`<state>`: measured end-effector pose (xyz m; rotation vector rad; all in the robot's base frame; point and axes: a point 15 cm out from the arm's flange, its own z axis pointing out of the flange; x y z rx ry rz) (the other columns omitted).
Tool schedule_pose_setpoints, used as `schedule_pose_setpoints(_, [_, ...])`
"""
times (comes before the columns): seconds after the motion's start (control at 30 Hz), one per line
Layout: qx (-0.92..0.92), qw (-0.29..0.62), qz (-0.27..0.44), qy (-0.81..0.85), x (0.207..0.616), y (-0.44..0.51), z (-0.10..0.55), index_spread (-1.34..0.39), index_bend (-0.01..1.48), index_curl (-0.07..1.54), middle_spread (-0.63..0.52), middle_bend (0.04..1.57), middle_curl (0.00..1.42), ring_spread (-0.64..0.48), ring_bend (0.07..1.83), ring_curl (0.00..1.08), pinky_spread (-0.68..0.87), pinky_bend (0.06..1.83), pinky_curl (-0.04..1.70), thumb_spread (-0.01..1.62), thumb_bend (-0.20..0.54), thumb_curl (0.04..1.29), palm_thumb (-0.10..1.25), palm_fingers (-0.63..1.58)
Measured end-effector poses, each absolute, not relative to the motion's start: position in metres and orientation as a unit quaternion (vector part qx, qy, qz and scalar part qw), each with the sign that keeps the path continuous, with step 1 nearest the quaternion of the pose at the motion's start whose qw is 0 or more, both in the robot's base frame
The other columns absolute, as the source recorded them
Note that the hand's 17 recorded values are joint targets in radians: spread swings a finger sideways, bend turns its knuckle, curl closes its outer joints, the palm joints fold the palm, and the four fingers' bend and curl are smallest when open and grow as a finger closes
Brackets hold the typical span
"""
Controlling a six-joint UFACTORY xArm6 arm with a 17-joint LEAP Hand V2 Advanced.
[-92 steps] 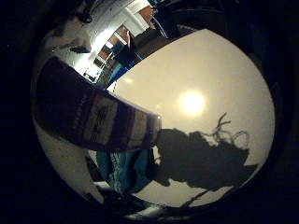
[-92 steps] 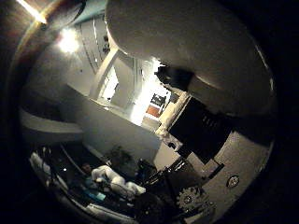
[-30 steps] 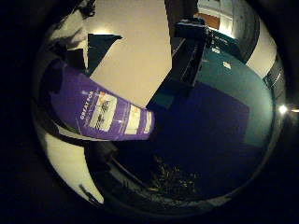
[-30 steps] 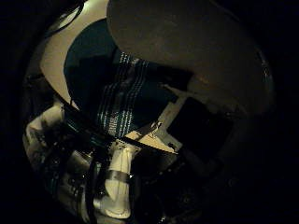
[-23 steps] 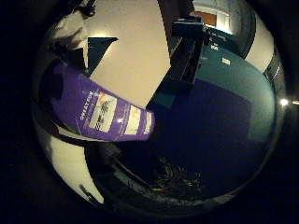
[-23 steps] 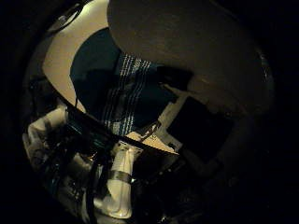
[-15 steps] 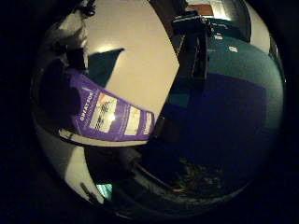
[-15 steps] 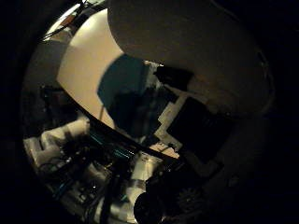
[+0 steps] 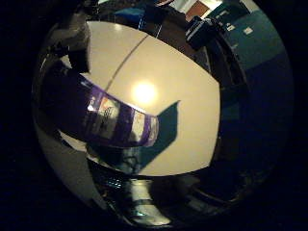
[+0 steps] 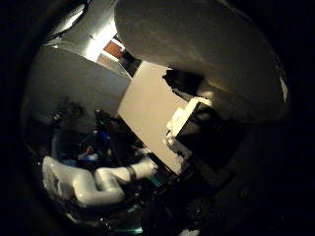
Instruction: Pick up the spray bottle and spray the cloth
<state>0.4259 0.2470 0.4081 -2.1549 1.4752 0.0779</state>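
Spray bottle (image 9: 110,120), purple-labelled, is filling the near part of the little-finger-side view and lying close against the palm; its pale rounded body (image 10: 206,59) is bulking across the thumb-side view. Hand (image 10: 197,128) appears to be grasping the bottle, judging by that closeness, though the fingers themselves are barely showing. The bottle is hanging clear above the white worktop (image 9: 173,96). A dark teal patch (image 9: 163,130) beside the bottle could be the cloth or only shadow; cannot tell.

Risks, as judgement: nozzle direction is not visible, so the spray may miss. Trigger contact is unconfirmed. A tilted bottle might slip in the hold.
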Motion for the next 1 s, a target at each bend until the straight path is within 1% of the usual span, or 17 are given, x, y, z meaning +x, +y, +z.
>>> schedule_pose_setpoints(0.17, [-0.769,0.338,0.08,0.537,0.432,0.278,0.426,-0.21,1.14,0.85,-0.13,1.39,0.76,-0.23,1.33,0.84,-0.19,1.38,0.84,0.97,-0.014,0.62,1.13,1.13])
schedule_pose_setpoints(0.27, [-0.755,0.368,0.108,0.532,0.433,0.29,0.431,-0.21,1.14,0.85,-0.13,1.39,0.76,-0.23,1.33,0.84,-0.19,1.38,0.84,0.97,-0.01,0.63,1.13,1.13])
schedule_pose_setpoints(0.43, [-0.738,0.417,0.136,0.513,0.442,0.303,0.439,-0.21,1.14,0.86,-0.13,1.39,0.75,-0.23,1.33,0.84,-0.19,1.38,0.84,0.96,-0.013,0.63,1.14,1.13])
schedule_pose_setpoints(0.6, [-0.722,0.429,0.17,0.515,0.437,0.306,0.395,-0.21,1.13,0.85,-0.12,1.39,0.75,-0.23,1.34,0.84,-0.19,1.38,0.84,0.96,-0.014,0.64,1.13,1.13])
schedule_pose_setpoints(0.83, [-0.7,0.465,0.204,0.502,0.431,0.315,0.363,-0.21,1.13,0.85,-0.12,1.39,0.74,-0.23,1.34,0.83,-0.2,1.38,0.85,0.96,-0.014,0.65,1.13,1.13])
schedule_pose_setpoints(1.0, [-0.695,0.485,0.213,0.485,0.43,0.319,0.342,-0.21,1.13,0.85,-0.11,1.39,0.74,-0.23,1.34,0.83,-0.2,1.38,0.85,0.96,-0.014,0.65,1.13,1.13])
